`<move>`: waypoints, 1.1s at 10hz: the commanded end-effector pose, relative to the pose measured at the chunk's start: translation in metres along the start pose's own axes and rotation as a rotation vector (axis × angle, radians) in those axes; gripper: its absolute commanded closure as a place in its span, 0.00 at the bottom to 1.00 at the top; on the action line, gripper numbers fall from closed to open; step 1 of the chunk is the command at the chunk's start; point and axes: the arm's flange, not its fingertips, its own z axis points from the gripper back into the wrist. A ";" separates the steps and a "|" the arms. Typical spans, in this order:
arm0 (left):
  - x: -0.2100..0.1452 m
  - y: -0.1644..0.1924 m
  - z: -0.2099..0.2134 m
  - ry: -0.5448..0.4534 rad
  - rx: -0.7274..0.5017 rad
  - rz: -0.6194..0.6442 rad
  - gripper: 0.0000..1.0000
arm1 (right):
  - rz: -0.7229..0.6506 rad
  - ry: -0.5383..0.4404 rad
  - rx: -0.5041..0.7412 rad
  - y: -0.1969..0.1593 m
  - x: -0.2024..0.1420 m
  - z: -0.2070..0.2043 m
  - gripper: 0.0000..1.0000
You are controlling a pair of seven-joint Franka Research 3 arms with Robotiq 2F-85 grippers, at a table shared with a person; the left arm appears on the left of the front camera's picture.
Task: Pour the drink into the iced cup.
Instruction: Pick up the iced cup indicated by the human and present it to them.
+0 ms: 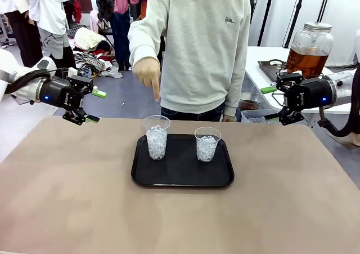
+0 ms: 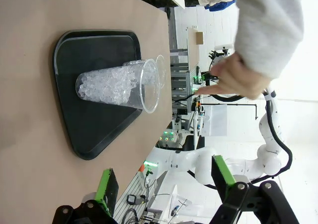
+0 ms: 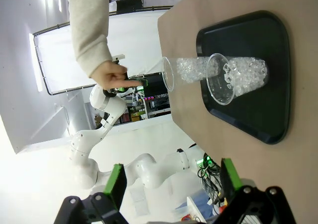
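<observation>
Two clear cups of ice stand on a black tray [image 1: 183, 178]: the left cup [image 1: 156, 137] [image 2: 117, 85] [image 3: 181, 70] and the right cup [image 1: 207, 144] [image 3: 238, 77] [image 2: 160, 70]. The person's hand [image 1: 148, 74] [image 2: 233, 77] [image 3: 110, 77] points a finger down above the left cup. The drink, an amber liquid, fills the lower part of a lidded glass jar [image 1: 308, 50] on a white side table at the back right. My left gripper [image 1: 95, 106] [image 2: 164, 182] hangs open above the table's far left edge. My right gripper [image 1: 269, 103] [image 3: 173, 182] hangs open at the far right, left of and below the jar.
A clear tub of ice [image 1: 256, 117] and a small dark bowl [image 1: 249, 103] sit behind the table's far edge by the person. The brown tabletop [image 1: 180, 220] is bare around the tray. Clothes hang and lie in the far left background.
</observation>
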 end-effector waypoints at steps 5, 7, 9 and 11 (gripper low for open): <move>0.000 0.001 0.001 -0.001 -0.002 0.001 0.00 | -0.001 -0.001 0.002 0.001 0.000 0.000 0.00; 0.000 0.001 0.001 -0.001 -0.002 0.001 0.00 | -0.001 -0.001 0.002 0.001 0.000 0.000 0.00; 0.000 0.001 0.001 -0.001 -0.002 0.001 0.00 | -0.001 -0.001 0.002 0.001 0.000 0.000 0.00; 0.000 0.001 0.001 -0.001 -0.002 0.001 0.00 | -0.001 -0.001 0.002 0.001 0.000 0.000 0.00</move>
